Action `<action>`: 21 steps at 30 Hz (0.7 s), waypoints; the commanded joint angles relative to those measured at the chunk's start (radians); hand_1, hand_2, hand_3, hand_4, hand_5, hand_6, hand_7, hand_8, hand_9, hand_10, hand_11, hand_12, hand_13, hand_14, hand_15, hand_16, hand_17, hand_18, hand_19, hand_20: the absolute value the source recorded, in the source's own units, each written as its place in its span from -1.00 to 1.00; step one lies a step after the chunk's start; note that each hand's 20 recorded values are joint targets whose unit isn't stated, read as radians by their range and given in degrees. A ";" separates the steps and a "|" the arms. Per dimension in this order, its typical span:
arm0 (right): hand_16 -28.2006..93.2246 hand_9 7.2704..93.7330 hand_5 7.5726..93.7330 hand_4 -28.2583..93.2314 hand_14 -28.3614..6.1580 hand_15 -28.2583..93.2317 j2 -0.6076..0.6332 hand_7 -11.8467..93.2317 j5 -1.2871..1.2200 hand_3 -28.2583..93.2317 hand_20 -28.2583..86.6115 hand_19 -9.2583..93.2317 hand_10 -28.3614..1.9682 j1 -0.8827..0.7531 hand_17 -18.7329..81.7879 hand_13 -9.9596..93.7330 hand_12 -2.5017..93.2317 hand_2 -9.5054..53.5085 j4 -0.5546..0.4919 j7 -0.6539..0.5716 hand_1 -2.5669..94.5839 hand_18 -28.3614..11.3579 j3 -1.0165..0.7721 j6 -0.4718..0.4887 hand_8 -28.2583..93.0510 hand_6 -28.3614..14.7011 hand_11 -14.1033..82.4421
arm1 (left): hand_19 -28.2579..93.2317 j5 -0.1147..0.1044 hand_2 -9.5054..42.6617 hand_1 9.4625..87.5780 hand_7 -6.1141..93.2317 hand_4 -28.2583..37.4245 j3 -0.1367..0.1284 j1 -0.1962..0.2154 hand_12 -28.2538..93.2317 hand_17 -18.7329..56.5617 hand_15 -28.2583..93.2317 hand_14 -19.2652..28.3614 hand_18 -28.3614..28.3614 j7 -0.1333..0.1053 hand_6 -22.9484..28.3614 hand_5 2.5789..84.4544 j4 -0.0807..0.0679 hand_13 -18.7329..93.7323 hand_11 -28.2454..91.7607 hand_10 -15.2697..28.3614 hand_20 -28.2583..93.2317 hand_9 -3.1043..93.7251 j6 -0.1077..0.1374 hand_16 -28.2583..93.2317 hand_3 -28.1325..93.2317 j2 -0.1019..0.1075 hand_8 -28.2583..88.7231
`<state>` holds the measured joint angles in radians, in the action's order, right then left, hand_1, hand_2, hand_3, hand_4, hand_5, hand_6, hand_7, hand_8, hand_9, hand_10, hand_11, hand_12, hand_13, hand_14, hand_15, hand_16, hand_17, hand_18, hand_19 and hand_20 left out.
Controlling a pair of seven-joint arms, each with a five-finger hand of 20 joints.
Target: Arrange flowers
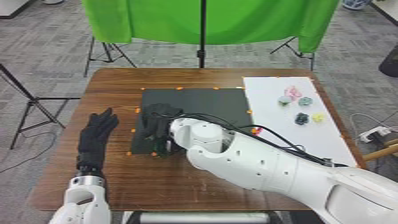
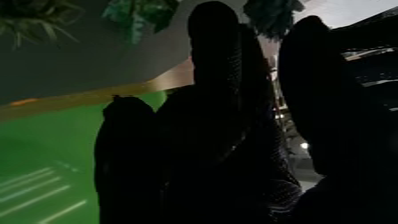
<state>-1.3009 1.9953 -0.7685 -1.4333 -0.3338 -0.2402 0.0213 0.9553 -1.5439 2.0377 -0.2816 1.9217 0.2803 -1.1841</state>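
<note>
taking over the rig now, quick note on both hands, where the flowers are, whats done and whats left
Left hand: open, at the left side of the table.
Right hand: mostly closed, at the dark mat.
Flowers: pink flower, yellow flower and dark blue flower among those on the white sheet.
Done: no finished arrangement can be made out.
Left: probably arranging the flowers on the sheet.

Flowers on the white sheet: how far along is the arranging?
I can't confirm anything done. The right hand is over the dark mat; whether it holds a stem, I can't tell. The pink flower, yellow flower and others are on the white sheet, so those probably remain.
</note>
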 commanded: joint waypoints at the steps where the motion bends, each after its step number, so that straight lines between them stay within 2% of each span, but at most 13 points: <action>1: 0.05 0.65 0.37 -0.86 0.51 0.50 0.016 -0.41 0.082 0.52 0.58 1.00 0.10 0.024 0.62 0.90 -0.34 -1.00 0.000 -0.010 -0.02 -0.24 0.023 -0.115 -0.60 0.41 -0.12 | -0.50 0.010 -0.05 -0.70 -0.71 -1.00 0.005 0.007 -0.37 -0.41 -0.31 0.42 0.32 0.012 0.11 -0.07 -0.005 -0.14 -0.32 0.29 -0.28 -0.12 -0.010 -0.53 0.39 -0.007 -0.63; 5: 0.05 0.65 0.36 -0.86 0.51 0.50 0.020 -0.41 0.088 0.52 0.58 1.00 0.11 0.030 0.62 0.90 -0.33 -1.00 -0.002 -0.012 -0.02 -0.24 0.023 -0.146 -0.61 0.41 -0.12 | -0.50 0.010 -0.09 -0.70 -0.72 -1.00 0.004 0.007 -0.37 -0.41 -0.31 0.43 0.32 0.012 0.11 -0.07 -0.004 -0.14 -0.32 0.28 -0.28 -0.12 -0.008 -0.53 0.39 -0.005 -0.63; 11: 0.05 0.65 0.36 -0.86 0.51 0.50 0.053 -0.40 0.076 0.50 0.57 1.00 0.11 0.018 0.62 0.90 -0.30 -1.00 -0.041 -0.017 0.01 -0.24 -0.017 -0.143 -0.56 0.40 -0.14 | -0.50 0.013 -0.13 -0.72 -0.72 -1.00 -0.002 0.016 -0.37 -0.41 -0.31 0.43 0.32 0.017 0.11 -0.07 0.001 -0.14 -0.32 0.28 -0.28 -0.12 -0.011 -0.53 0.41 -0.009 -0.63; 14: 0.05 0.64 0.36 -0.85 0.51 0.50 0.124 -0.41 0.076 0.49 0.57 1.00 0.09 0.012 0.61 0.90 -0.31 -1.00 -0.119 -0.022 0.00 -0.25 -0.069 -0.138 -0.54 0.40 -0.14 | -0.50 0.014 -0.14 -0.72 -0.72 -1.00 -0.006 0.021 -0.37 -0.42 -0.31 0.43 0.32 0.019 0.11 -0.07 0.004 -0.14 -0.32 0.28 -0.28 -0.13 -0.014 -0.53 0.41 -0.012 -0.63; 16: 0.06 0.62 0.36 -0.84 0.50 0.49 0.199 -0.42 0.074 0.51 0.57 1.00 0.08 -0.004 0.61 0.89 -0.36 -1.00 -0.197 -0.034 -0.03 -0.25 -0.125 -0.127 -0.60 0.39 -0.13 | -0.50 0.015 -0.15 -0.72 -0.72 -1.00 -0.013 0.030 -0.36 -0.42 -0.31 0.43 0.33 0.020 0.11 -0.07 0.009 -0.14 -0.32 0.28 -0.28 -0.13 -0.015 -0.53 0.41 -0.013 -0.63; 21: 0.06 0.56 0.32 -0.83 0.45 0.48 0.415 -0.43 0.040 0.51 0.55 1.00 0.00 -0.070 0.56 0.85 -0.39 -1.00 -0.367 -0.070 -0.06 -0.30 -0.306 -0.070 -0.67 0.36 -0.17 | -0.50 0.011 -0.19 -0.73 -0.72 -1.00 -0.029 0.050 -0.36 -0.42 -0.31 0.43 0.33 0.025 0.11 -0.07 0.018 -0.14 -0.32 0.28 -0.28 -0.13 -0.003 -0.53 0.43 -0.012 -0.63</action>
<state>-1.1809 2.0582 -0.8032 -1.6212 -0.3585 -0.3491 -0.0937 0.9625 -1.5536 2.0477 -0.2713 1.9282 0.2761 -1.1875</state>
